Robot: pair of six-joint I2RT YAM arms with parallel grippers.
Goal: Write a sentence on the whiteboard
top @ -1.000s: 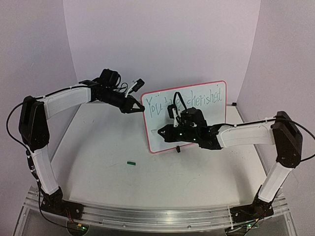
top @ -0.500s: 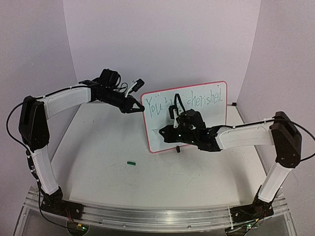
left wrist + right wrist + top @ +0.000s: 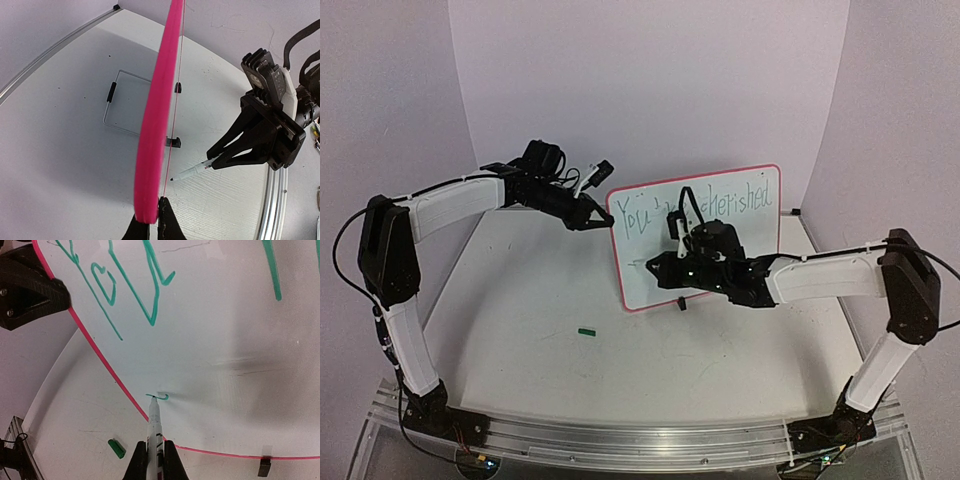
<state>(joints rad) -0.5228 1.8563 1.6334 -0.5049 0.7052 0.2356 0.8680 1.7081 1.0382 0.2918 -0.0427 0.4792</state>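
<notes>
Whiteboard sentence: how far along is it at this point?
Done: the top line, ending "cherished", stands in green on the whiteboard. In hand: the right gripper is shut on the marker, tip on the board's lower left, where a small hooked stroke begins line two; the left gripper pinches the board's edge. Left: the rest of that line.

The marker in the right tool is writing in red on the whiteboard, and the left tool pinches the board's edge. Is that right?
Not quite: the ink is green, not red. The right wrist view shows the marker in the right tool with its tip on a small green stroke on the whiteboard. The left tool does pinch the board's edge.
</notes>
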